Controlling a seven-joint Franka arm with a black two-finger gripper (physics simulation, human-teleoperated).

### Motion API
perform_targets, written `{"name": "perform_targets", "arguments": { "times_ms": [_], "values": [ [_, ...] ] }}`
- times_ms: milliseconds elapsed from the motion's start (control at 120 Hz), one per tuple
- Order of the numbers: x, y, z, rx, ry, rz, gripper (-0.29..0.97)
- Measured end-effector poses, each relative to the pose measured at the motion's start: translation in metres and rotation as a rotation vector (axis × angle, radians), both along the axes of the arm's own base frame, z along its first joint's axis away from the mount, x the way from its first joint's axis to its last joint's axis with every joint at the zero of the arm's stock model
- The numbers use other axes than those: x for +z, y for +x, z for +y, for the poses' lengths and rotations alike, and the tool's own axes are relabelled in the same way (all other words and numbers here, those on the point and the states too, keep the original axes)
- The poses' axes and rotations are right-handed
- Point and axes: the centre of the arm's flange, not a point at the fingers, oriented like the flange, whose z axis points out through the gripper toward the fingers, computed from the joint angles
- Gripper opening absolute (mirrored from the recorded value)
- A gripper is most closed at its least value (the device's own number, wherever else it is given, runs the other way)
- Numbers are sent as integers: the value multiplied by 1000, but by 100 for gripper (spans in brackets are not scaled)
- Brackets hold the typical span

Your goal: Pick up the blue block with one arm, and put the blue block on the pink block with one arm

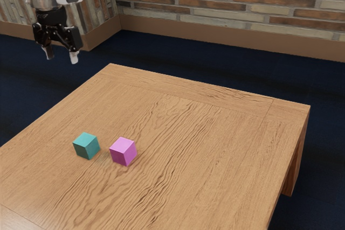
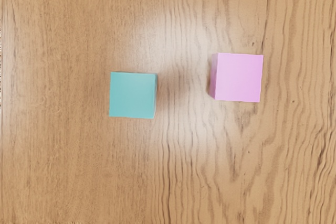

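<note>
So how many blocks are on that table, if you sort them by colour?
blue block (a teal shade): 1
pink block: 1
Total: 2 blocks, side by side on the wooden table with a gap between them.

Arm raised high, tool [image 1: 62, 55] pointing down, fingers spread, holding nothing
</note>
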Motion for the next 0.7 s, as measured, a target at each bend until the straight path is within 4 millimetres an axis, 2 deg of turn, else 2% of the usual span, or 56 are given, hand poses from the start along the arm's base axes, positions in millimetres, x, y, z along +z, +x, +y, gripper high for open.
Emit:
{"name": "perform_targets", "arguments": {
  "times_ms": [92, 142, 183, 317, 417, 500, 633, 700],
  "values": [
    [-42, -14, 20, 49, 8, 14, 68],
    [-66, -19, 22, 60, 12, 19, 68],
    [-82, -20, 13, 47, 16, 16, 68],
    [-128, -4, -36, -40, 20, -4, 68],
    [-155, -4, -47, -57, 26, -10, 68],
    [-174, -6, -36, -35, 30, -18, 68],
    [-195, -5, -1, 24, 45, -28, 68],
    [-211, -8, 17, 52, 51, -18, 68]
  ]
}}
